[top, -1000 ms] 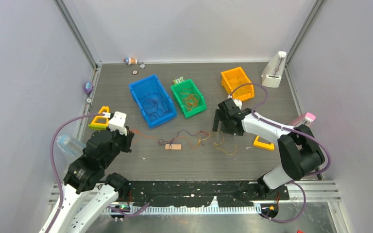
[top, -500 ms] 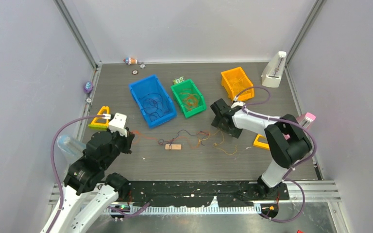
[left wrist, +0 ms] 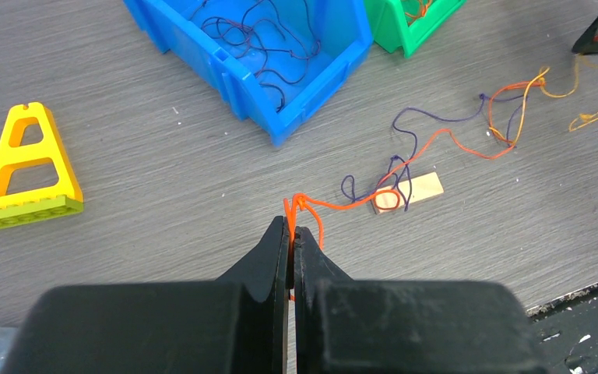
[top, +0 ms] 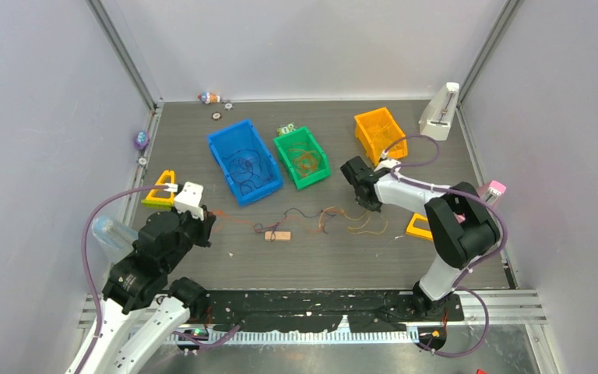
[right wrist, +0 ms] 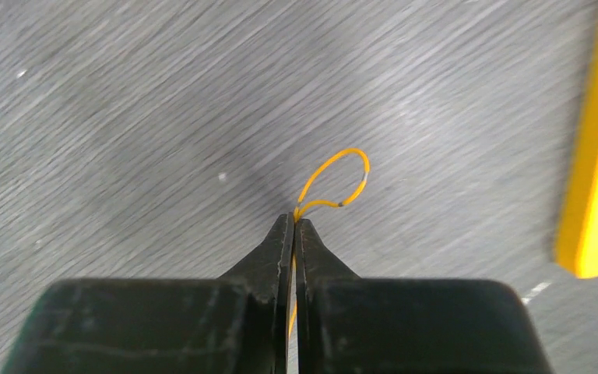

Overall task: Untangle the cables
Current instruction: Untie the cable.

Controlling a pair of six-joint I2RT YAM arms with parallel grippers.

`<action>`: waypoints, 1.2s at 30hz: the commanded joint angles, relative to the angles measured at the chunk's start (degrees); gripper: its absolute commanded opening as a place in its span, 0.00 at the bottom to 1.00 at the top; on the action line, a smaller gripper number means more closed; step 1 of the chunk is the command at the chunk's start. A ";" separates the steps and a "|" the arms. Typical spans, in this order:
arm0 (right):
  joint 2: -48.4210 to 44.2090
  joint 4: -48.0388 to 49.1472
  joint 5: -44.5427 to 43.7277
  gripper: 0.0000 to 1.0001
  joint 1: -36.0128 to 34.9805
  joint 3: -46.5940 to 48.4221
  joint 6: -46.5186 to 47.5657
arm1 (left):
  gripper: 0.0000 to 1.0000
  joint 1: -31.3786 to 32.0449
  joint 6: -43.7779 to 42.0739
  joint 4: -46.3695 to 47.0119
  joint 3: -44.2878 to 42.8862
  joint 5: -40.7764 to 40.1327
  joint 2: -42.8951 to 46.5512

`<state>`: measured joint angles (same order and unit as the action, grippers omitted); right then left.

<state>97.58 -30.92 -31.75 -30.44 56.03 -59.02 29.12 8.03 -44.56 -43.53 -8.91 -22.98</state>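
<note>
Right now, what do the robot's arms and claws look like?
Both arms are made of white tubes joined by chunky black joints. The left arm and the right arm each carry a thin mauve hose looping alongside. The left claw and the right claw are plain black, with two flat fingers tapering to a point. I see no markings on them.

White shells over chunky black joints on the left arm [top: 144, 326] and right arm [top: 414, 197], a mauve hose [top: 85, 234] looping along each. The left end effector [left wrist: 291, 227] has black wedge-shaped fingers [left wrist: 265, 261].
</note>
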 commanded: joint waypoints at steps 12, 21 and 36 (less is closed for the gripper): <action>-30.35 -2.31 -14.51 0.05 6.87 1.86 20.76 | 0.00 -0.21 -1.16 1.88 0.10 2.60 -2.51; -47.08 10.82 4.96 0.05 6.82 2.49 36.82 | 0.10 -0.21 -0.57 0.64 -1.96 11.09 -12.63; -48.46 8.89 32.89 0.05 6.90 16.65 39.77 | 0.92 8.82 6.50 19.61 -0.79 18.79 -19.14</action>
<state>50.09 -23.66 -6.39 -23.40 68.86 -20.51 35.35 11.57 -36.69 -44.25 8.60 -39.99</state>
